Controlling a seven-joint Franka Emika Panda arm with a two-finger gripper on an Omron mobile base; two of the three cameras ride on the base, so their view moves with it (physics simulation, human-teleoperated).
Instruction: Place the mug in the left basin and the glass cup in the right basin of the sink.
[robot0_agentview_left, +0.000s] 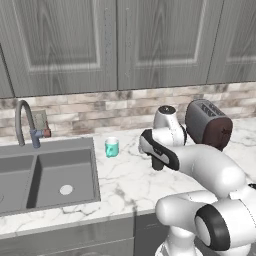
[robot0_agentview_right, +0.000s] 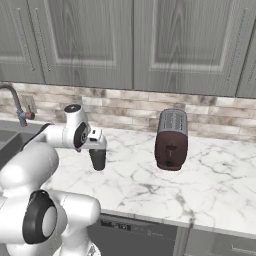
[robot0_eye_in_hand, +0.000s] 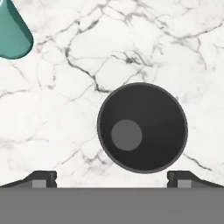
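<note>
Pincer (robot0_eye_in_hand: 112, 179) spread wide above glass cup (robot0_eye_in_hand: 142, 127), cup upright on marble tabletop (robot0_eye_in_hand: 166, 52), mug (robot0_agentview_left: 111, 147) near sink (robot0_agentview_left: 95, 172)

On the worktop (robot0_agentview_left: 125, 182), the mug (robot0_agentview_left: 111, 147) stands just right of the sink (robot0_agentview_left: 47, 175); the tumbler (robot0_agentview_right: 97, 159) stands between mug and toaster (robot0_agentview_left: 208, 123).

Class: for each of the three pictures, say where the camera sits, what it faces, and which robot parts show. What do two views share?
Left base view: behind-left, facing the sink, mug, toaster; arm at lower right.
Right base view: behind-right, facing the counter; arm at lower left.
Hand view: looks straight down into the glass cup; the open gripper shows its fingertips.
Both base views share toaster and faucet.
</note>
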